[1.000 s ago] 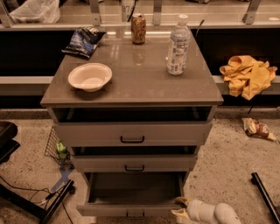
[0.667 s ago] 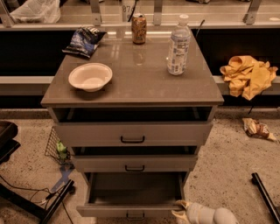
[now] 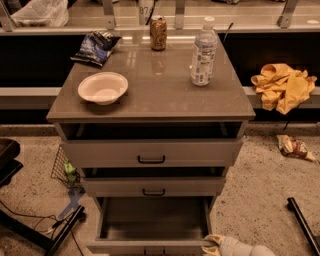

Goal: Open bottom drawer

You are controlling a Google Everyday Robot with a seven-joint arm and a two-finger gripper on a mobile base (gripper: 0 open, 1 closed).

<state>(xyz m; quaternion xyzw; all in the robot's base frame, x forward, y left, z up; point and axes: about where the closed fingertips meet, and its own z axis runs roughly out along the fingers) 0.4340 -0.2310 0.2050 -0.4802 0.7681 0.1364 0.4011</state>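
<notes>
Only legible marking: digits "87", perhaps a third figure, on a white object (image 3: 145,9) beyond the counter's (image 3: 150,95) far edge, left of the can (image 3: 158,33). Bottle (image 3: 203,52) label and chip bag (image 3: 95,46) print too blurred to read. Gripper (image 3: 214,244) near right, at bottom drawer (image 3: 155,220) front.

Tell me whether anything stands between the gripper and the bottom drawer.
Nothing visible does. The gripper sits at the right end of the bottom drawer front, low in the camera view, and the drawer is already pulled out.

Grey cabinet (image 3: 160,97) stands on speckled floor (image 3: 260,195) in dim warm light.
</notes>
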